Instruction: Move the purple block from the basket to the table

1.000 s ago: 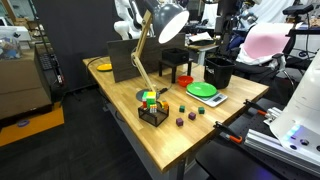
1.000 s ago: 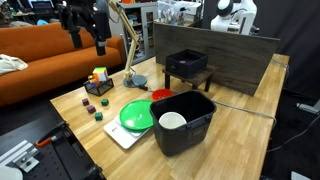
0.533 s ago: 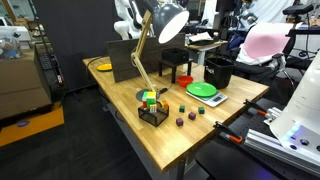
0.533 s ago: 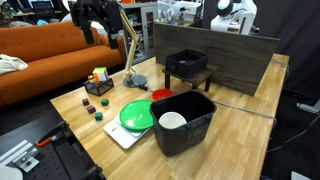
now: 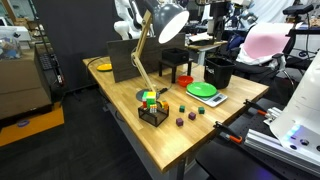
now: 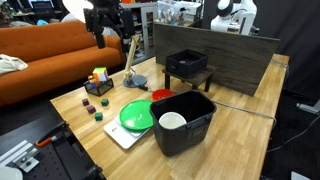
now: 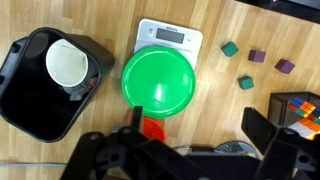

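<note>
The small black basket stands on the light wood table by the lamp base and holds multicoloured blocks; it also shows in an exterior view and at the right edge of the wrist view. I cannot make out a purple block inside it. Two small purple blocks lie on the table next to two green ones. My gripper hangs high above the table, open and empty; in the wrist view its jaws frame bare wood near the green plate.
A green plate rests on a white scale. A taller black bin holds a white cup. A desk lamp, a black stool and a red bowl also stand on the table.
In an exterior view my gripper has moved to the right, high above the table, still open and empty. Nothing on the table has moved.
</note>
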Tool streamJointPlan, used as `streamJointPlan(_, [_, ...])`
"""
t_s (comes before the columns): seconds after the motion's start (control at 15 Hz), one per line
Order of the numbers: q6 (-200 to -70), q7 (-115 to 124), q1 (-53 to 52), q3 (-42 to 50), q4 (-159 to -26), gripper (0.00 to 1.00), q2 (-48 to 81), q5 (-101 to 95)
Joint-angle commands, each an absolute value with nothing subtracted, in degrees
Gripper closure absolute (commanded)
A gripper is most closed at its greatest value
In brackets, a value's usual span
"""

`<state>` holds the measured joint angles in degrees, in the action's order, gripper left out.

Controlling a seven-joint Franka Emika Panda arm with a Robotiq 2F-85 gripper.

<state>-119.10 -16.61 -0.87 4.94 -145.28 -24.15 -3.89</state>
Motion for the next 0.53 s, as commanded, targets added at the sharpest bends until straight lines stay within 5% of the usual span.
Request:
streamJointPlan(0.0, [-119.0, -16.7, -0.7, 4.8, -145.2, 0.0, -24.2, -3.8])
streamJointPlan(0.47, [-120.1, -15.5, 0.3, 5.5, -144.2, 0.0, -23.3, -4.0])
